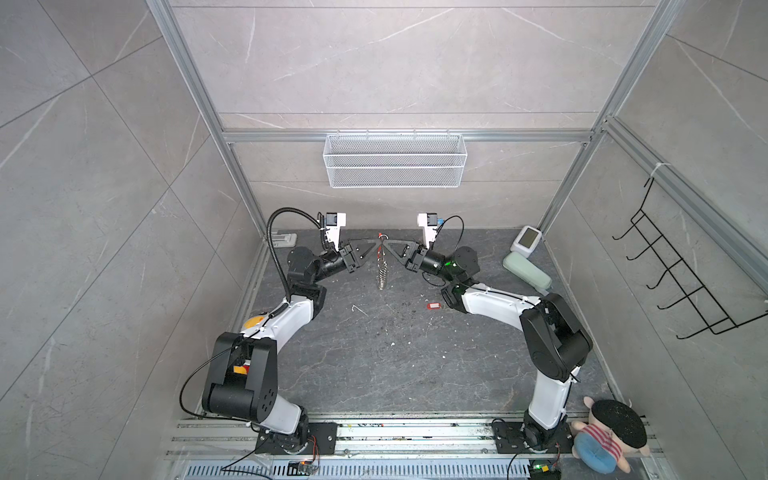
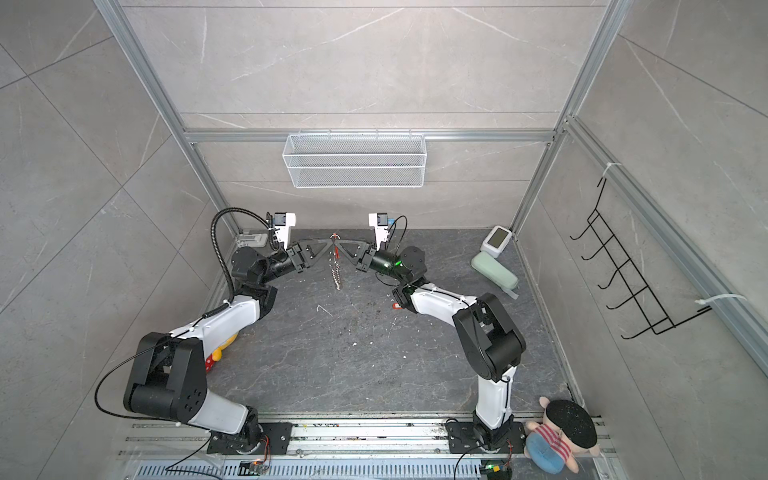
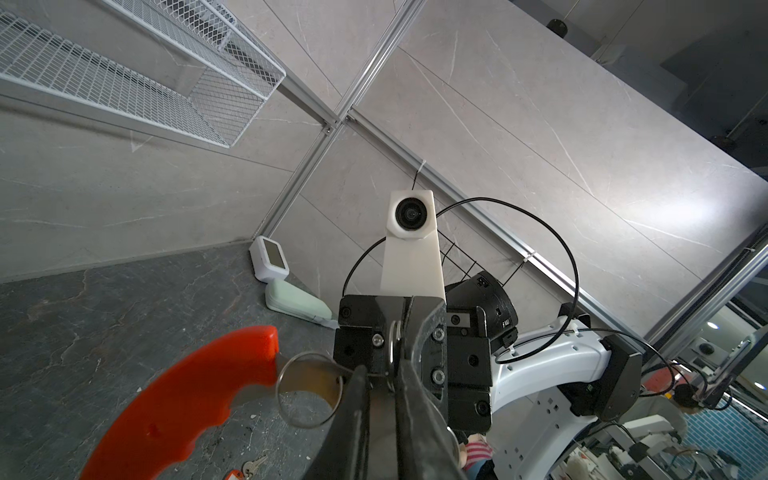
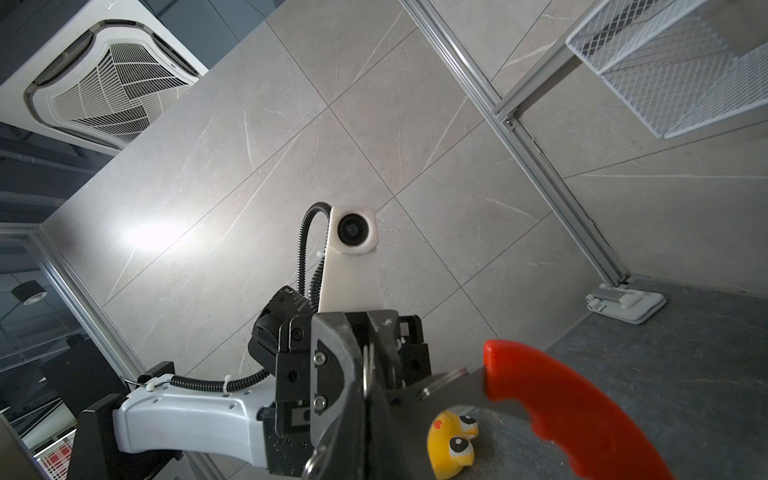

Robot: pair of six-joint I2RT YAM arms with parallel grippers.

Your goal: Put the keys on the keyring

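Note:
The keyring [image 1: 381, 272], a grey band fringed with silver loops and bearing a curved red strip [image 3: 187, 399], hangs above the far middle of the table. My left gripper [image 1: 377, 241] and right gripper [image 1: 387, 242] meet tip to tip at its top, the right shut on it, the left slightly open. In the left wrist view my left gripper [image 3: 382, 374] is slightly open at a thin silver loop [image 3: 309, 390] beside the strip. In the right wrist view my right gripper [image 4: 368, 386] is closed next to the red strip [image 4: 573, 407]. The keys [image 1: 433, 306], a red tag with a small key [image 3: 253, 467], lie on the table near the right arm.
A white mesh basket [image 1: 395, 160] hangs on the back wall. A white device [image 1: 527, 239] and a pale green case [image 1: 527, 270] lie at the far right. A black hook rack [image 1: 685, 282] is on the right wall. A plush doll [image 1: 611, 436] sits front right, a yellow toy [image 4: 451, 444] front left.

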